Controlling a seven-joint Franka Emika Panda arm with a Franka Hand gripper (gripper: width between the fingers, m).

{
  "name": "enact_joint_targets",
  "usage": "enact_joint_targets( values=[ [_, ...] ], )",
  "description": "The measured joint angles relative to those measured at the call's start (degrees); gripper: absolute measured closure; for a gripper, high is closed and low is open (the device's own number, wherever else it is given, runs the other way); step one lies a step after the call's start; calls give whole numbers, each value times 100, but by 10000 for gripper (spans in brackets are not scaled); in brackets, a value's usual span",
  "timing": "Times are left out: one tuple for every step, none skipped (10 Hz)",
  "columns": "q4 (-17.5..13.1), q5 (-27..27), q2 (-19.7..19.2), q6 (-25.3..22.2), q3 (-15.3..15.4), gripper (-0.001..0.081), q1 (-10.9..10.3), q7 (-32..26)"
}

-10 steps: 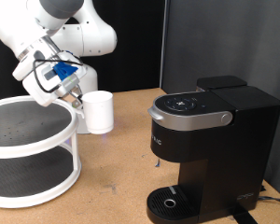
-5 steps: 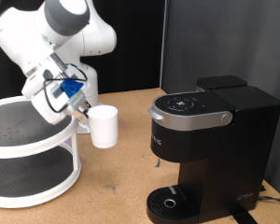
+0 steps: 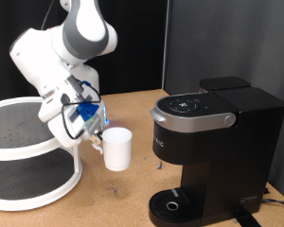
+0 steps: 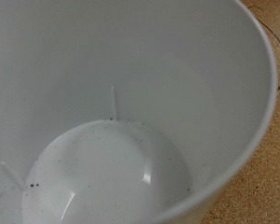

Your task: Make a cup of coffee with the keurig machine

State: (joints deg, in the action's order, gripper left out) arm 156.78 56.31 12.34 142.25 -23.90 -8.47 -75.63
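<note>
My gripper [image 3: 95,135] is shut on the cup [image 3: 117,148], a small white mug, and holds it in the air above the wooden table, between the white shelf and the keurig machine [image 3: 210,151]. The machine is black and boxy with a silver-grey lid handle [image 3: 187,119], a button panel on top and a round drip tray [image 3: 172,204]; its lid is down. It stands at the exterior view's right. The wrist view is filled by the cup's empty white inside [image 4: 112,131], with a few dark specks at the bottom. My fingers do not show there.
A white two-tier round shelf [image 3: 28,151] stands at the exterior view's left, close to the arm. The wooden table [image 3: 123,203] lies below the cup. A grey backdrop hangs behind the machine.
The arm has carried the cup down and to the exterior view's right, from beside the shelf's top tier towards the machine. The machine has not moved.
</note>
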Motion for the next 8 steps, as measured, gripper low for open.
enact_joint_targets(
  values=[
    [-70, 224, -229, 94, 38, 735, -90, -130],
    [-144, 443, -441, 158, 83, 735, -159, -271],
    [-217, 648, -635, 195, 117, 735, -217, -413],
    [-283, 853, -802, 209, 158, 735, -255, -567],
    [-340, 1056, -940, 210, 204, 735, -275, -724],
    [-389, 1259, -1057, 210, 256, 735, -288, -859],
    [-437, 1412, -1165, 210, 311, 735, -301, -934],
    [-492, 1564, -1257, 210, 370, 735, -307, -1000]
  ],
)
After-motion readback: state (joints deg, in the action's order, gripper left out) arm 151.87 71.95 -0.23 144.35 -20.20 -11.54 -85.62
